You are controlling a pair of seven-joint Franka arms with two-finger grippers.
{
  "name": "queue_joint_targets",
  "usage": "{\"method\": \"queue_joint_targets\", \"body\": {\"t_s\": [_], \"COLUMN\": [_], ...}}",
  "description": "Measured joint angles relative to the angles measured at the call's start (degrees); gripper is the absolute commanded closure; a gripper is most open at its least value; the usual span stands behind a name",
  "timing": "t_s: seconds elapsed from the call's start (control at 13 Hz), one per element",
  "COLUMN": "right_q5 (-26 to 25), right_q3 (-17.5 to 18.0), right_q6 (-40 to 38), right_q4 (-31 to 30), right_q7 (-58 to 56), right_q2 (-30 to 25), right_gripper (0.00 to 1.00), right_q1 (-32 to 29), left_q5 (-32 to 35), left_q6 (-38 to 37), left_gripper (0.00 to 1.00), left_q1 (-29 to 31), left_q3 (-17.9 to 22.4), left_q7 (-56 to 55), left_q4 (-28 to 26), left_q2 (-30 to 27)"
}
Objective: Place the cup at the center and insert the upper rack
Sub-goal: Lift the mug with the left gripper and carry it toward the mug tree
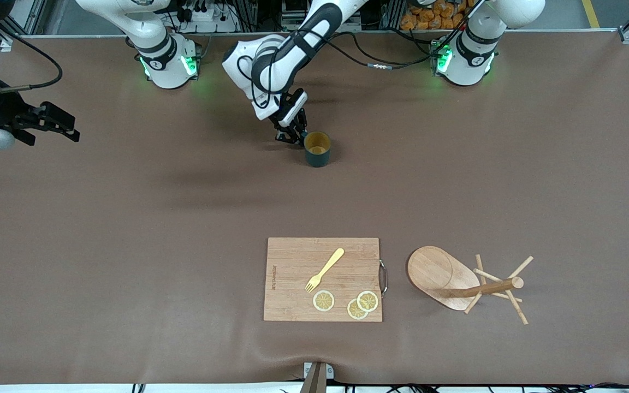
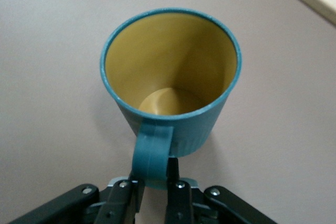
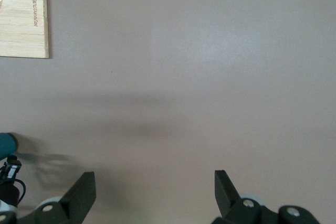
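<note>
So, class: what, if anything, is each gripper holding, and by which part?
The left gripper is shut on the cup, pinching its loop handle. The right gripper is open over bare table, holding nothing.

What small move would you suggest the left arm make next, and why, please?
Probably lift the cup slightly and carry it toward the table's center: the left gripper is shut on its handle, the cup stands upright nearer the bases, and the right gripper waits open.

Cutting board [image 1: 322,279] — small engraved mark near one short edge, too small to read.
</note>
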Motion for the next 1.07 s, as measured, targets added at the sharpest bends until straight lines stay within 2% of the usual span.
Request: {"method": "queue_joint_targets", "body": {"t_s": [0.46, 0.77, 1.07], "right_q5": [0.0, 0.0, 0.0], "right_q3": [0.01, 0.02, 0.03], "right_q6": [0.01, 0.02, 0.02], "right_q4": [-0.06, -0.13, -0.15], "right_q7": [0.0, 0.0, 0.0], "right_q2": [0.0, 0.0, 0.0], "right_gripper": [0.0, 0.0, 0.0], "right_q1": [0.0, 0.0, 0.0], "left_q5": [-7.06, -17.17, -26.15], "left_q6": [-0.27, -0.79, -0.96], "left_gripper": [1.0, 1.0, 1.0], "left_q1": [11.0, 19.63, 27.76], "left_q3": [0.31, 0.4, 0.42], "left_q7": [11.38, 22.48, 32.59], "left_q4": [0.8, 0.85, 0.77], "left_q2": [-12.17, -20.39, -25.79]}}
